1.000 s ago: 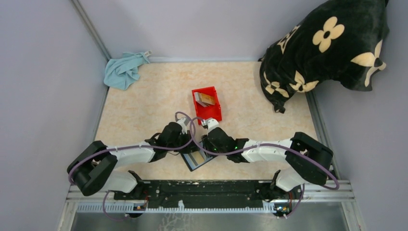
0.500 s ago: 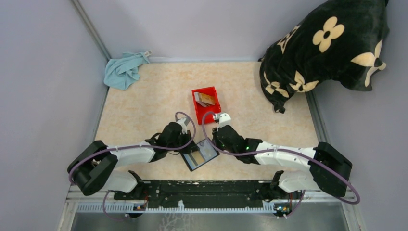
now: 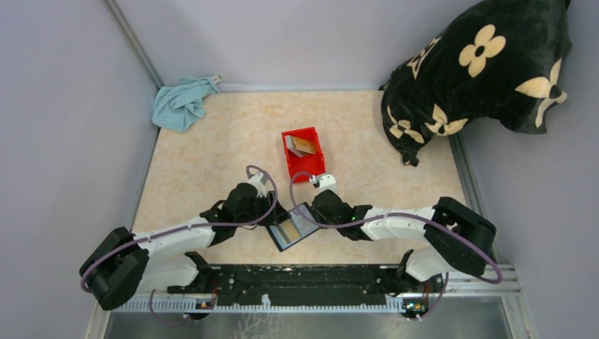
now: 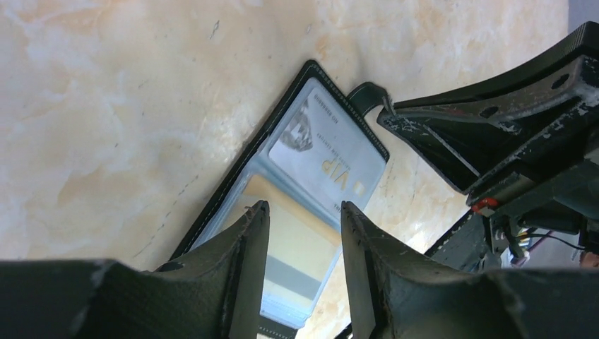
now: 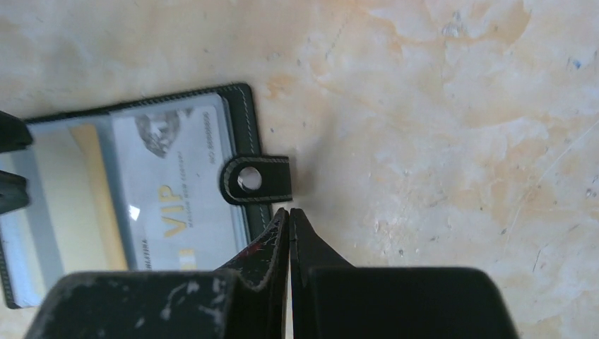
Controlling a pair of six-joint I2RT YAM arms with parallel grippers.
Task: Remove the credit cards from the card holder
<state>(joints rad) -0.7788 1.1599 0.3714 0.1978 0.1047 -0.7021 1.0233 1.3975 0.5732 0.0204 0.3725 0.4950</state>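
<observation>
The black card holder (image 5: 268, 180) lies open and flat, grey and tan credit cards (image 4: 325, 152) slotted inside.

The card holder (image 3: 291, 231) is lying open at lower centre of the frame. The left gripper (image 3: 271, 217) is hovering at its left edge, the right gripper (image 3: 313, 212) at its upper right corner. Just above them, credit cards (image 3: 300, 145) are resting inside a red bin (image 3: 312, 168).

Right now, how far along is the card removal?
Done: some cards lie in the red bin. In hand: nothing; left gripper open over the open card holder, right gripper shut beside it. Left: the VIP card and tan card sit in its slots.
</observation>
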